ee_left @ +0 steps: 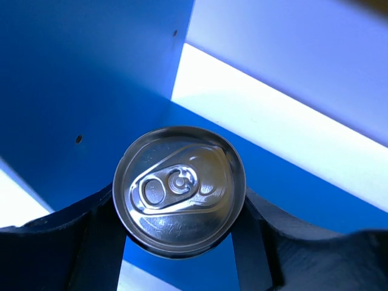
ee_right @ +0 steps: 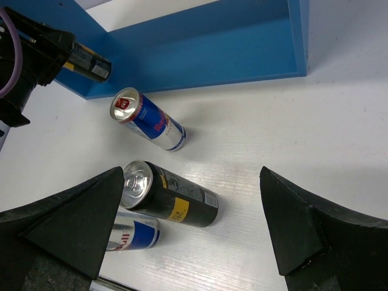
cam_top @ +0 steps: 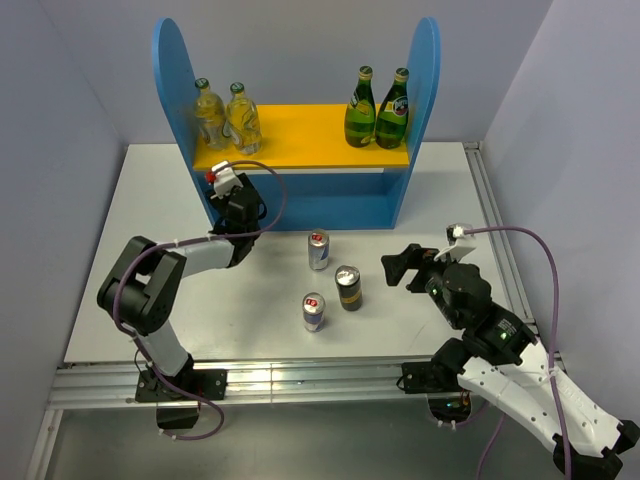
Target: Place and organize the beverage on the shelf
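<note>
The blue shelf carries two pale-yellow bottles at the left of its yellow upper board. My left gripper is at the lower level's left end, shut on a dark black-gold can that stands upright between its fingers. The held can also shows in the right wrist view. On the table stand a silver can, a second black-gold can and another silver can. My right gripper is open and empty, right of these cans; in its wrist view the black can lies between its fingers.
Two green bottles stand at the right of the yellow board. The shelf's tall side panels rise at both ends. A metal rail runs along the table's near edge.
</note>
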You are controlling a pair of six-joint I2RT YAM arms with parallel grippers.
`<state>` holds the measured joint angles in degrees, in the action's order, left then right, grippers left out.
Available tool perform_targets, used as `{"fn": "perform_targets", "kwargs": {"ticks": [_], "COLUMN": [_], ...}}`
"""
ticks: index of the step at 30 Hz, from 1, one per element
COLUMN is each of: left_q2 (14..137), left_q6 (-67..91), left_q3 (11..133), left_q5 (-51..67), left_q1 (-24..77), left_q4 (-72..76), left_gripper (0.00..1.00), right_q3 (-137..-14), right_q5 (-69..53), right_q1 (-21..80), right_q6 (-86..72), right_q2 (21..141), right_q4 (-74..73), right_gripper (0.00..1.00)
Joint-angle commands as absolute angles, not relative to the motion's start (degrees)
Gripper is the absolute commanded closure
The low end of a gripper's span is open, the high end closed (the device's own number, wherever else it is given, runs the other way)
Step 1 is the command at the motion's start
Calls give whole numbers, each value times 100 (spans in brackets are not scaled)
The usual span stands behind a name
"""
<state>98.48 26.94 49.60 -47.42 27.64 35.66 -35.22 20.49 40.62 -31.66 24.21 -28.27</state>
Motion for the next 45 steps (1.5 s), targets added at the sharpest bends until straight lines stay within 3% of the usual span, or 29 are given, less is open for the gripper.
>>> {"fn": "perform_targets", "kwargs": {"ticks": [1,10,12,13,15,17,18,24,29,36,45], "left_q2": [10203,10573,10652,10661,10626,10565,10547,10406,10398,10389,9230], "left_q6": [2926,3744,3971,4034,4104,4166,4262,4622,4536,3236,2971], "left_q3": [5176,5800,5941,5959,5915,5880,5854,5801,5784,5599,4598], "left_q5": [-5097,-5704,-5879,-5906,-6046,-6134,-6239,-6328,-6214,-5284,-4370], "left_q1": [2821,2892,2900,2909,2927,2988,3014,3085,3085,3102,3208], "left_q4": [2630,1373,1126,1029,940,879,835,406,465,1353,1520], "left_gripper": [91,54,51,52,66,70,81,100,100,100,100], "right_q3": [-3489,-3498,-3498,-3498,-3498,-3489,-3489,-3498,-3481,-3463,-3454], "right_q5": [2153,2101,2092,2100,2109,2127,2118,2136,2145,2153,2180], "right_q1": [4104,4113,4122,4113,4131,4131,4122,4131,4122,4131,4140], "right_q6": [-3129,-3120,-3120,-3111,-3111,-3120,-3103,-3094,-3103,-3120,-3120], "right_q2": [2347,2312,2294,2285,2276,2276,2276,2312,2277,2215,2162], "right_q4": [-2619,-2610,-2610,-2602,-2610,-2602,-2584,-2584,-2584,-2584,-2558], "right_gripper": [0,0,0,0,0,0,0,0,0,0,0]}}
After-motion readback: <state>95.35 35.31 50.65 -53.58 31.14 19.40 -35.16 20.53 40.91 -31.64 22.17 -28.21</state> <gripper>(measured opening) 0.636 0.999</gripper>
